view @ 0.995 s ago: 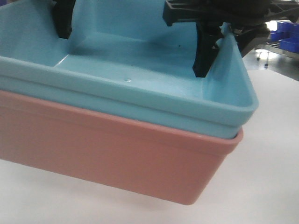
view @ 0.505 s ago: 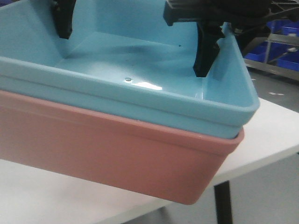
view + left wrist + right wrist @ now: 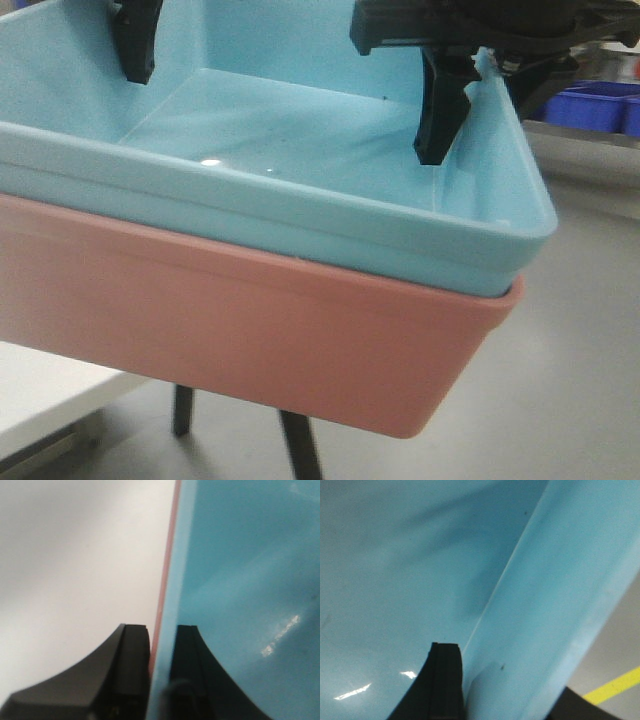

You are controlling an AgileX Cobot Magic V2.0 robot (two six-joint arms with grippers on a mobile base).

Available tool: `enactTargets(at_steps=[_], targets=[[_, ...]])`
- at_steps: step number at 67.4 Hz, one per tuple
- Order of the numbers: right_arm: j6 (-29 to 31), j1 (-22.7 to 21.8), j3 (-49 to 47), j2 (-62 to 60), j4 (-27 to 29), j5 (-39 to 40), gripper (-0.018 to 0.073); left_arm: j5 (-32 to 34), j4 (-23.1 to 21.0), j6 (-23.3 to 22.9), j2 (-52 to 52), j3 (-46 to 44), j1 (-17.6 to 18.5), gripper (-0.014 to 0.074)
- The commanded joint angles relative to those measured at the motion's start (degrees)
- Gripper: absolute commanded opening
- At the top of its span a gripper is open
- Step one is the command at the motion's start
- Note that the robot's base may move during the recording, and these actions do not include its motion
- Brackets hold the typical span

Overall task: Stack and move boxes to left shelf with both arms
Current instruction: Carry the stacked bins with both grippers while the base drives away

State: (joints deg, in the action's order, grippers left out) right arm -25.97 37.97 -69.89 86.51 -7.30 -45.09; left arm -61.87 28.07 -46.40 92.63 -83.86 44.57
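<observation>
**Front-facing view:** the stacking looks done. The blue box (image 3: pixel 300 130) sits nested inside the pink box (image 3: pixel 250 340), and its rim stands proud of the pink one. The pair fills most of the frame and hangs in the air, tilted down toward the lower right. Only a corner of the white table (image 3: pixel 40 390) shows beneath it at the lower left. One black finger of the left gripper (image 3: pixel 135 50) reaches down inside the blue box at the upper left. The right gripper (image 3: pixel 478 100) straddles the wall at the upper right. Dark blue crates (image 3: pixel 590 105) stand far off at the upper right edge. The left shelf is not in view, so the carry and the set-down appear to be what remains.

**Left wrist view:** the left gripper (image 3: pixel 157 642) is closed narrow. Its two fingers pinch the side wall of the blue box (image 3: pixel 240 580) at the bottom centre. A thin strip of the pink box (image 3: pixel 167 580) shows just outside that wall.

**Right wrist view:** the inner finger (image 3: pixel 445 680) of the right gripper (image 3: pixel 512 685) presses against the inside wall of the blue box (image 3: pixel 420 555). A dark shape at the lower right corner is probably the outer finger, so this gripper too seems clamped on the wall. A yellow floor line (image 3: pixel 615 685) shows beyond it.
</observation>
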Motion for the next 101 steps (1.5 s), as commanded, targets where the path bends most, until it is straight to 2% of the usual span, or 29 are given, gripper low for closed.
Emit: enactTargets(at_steps=[1, 101], targets=[[1.57, 1.7, -3.88, -2.77, 5.74, 15.0, 0.0057, 12.6, -6.34, -0.69, -2.4, -2.37, 2.46, -0.0008], [1.57, 1.7, -3.88, -2.77, 5.74, 15.0, 0.0057, 12.6, -6.34, -0.69, -2.4, -2.37, 2.46, -0.0008]])
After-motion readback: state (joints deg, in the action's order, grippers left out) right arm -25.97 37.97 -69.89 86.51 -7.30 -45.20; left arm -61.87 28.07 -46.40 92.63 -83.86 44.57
